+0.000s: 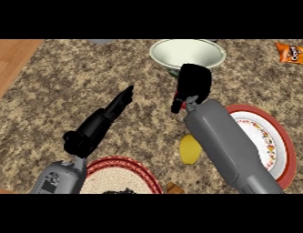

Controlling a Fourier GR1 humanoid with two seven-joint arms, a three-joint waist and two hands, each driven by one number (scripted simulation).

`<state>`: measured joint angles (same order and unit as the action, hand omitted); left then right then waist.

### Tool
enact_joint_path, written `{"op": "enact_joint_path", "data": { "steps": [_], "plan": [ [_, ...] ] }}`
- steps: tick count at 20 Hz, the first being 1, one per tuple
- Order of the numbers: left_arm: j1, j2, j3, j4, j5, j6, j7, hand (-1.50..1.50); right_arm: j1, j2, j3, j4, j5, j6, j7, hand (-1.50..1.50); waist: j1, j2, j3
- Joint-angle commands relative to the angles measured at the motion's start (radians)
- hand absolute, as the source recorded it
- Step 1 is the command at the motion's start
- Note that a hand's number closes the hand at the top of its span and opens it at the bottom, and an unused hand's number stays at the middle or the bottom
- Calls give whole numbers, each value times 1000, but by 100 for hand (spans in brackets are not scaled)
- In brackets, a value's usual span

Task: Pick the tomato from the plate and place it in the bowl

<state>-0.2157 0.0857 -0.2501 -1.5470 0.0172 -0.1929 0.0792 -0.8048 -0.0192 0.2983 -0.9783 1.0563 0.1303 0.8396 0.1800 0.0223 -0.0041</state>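
A pale bowl [187,51] stands at the back of the counter. My right hand [194,82] hovers just in front of the bowl's near rim, its fingers curled downward. A sliver of red, the tomato [176,94], peeks out at the hand's left side; the hand hides the remainder. The white plate with a red rim [280,136] lies at the right, partly under my right forearm, and no tomato shows on it. My left hand [110,113] is in the middle left of the view, open with straight fingers pointing away, holding nothing.
A yellow fruit [190,149] lies on the counter beside my right forearm. A red-rimmed woven dish [121,169] sits at the near edge. An orange snack bag [296,54] lies at the back right. A wooden surface [2,68] borders the stone counter on the left.
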Motion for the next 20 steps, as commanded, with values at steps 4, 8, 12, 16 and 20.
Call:
{"op": "enact_joint_path", "data": {
  "steps": [4,8,12,16,20],
  "plan": [
    [-23,-9,1,22,-6,5,8,0,-258,19,99,35,56,-234,287,150,-5,0,2],
    [-19,-4,14,31,-1,3,0,0,-355,19,87,68,49,-371,354,150,-13,6,2],
    [7,-8,6,5,-16,20,-10,0,-382,19,96,121,30,-483,402,150,-27,1,2],
    [-24,-31,14,26,-29,52,19,0,-448,19,68,264,26,-470,395,150,-67,3,2],
    [13,-17,22,21,-28,47,-2,0,-500,19,90,382,82,-477,425,150,-80,-1,1]
  ]
}}
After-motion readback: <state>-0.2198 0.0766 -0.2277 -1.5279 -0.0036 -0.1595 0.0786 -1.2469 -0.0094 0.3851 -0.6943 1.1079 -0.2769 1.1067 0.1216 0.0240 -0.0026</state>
